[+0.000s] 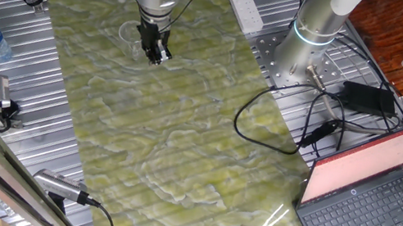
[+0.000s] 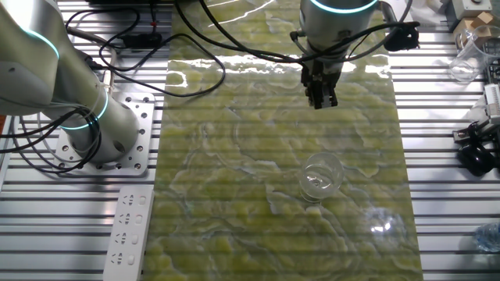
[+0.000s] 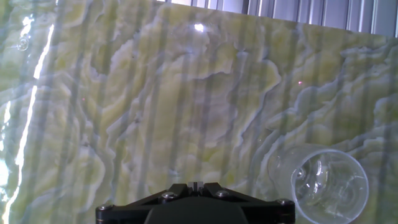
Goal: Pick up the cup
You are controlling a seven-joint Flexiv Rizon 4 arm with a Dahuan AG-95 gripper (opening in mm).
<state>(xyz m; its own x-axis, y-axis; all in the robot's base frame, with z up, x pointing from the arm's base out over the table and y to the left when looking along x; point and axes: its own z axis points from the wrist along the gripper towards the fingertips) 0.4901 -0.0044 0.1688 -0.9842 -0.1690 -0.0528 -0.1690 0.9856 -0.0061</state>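
**Gripper hovers short of cup**

The cup (image 2: 321,176) stands upright on the green marbled mat (image 2: 234,195), near its edge. The gripper (image 2: 322,100) hangs above the mat, apart from the cup, fingers close together with nothing between them.

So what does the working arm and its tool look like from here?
The arm is a silver-grey metal tube with a glowing cyan ring around it. Black cables run along the table behind it. The tool at its tip is small, black and blocky, with two short dark fingers. The arm's base with cyan rings stands nearby.
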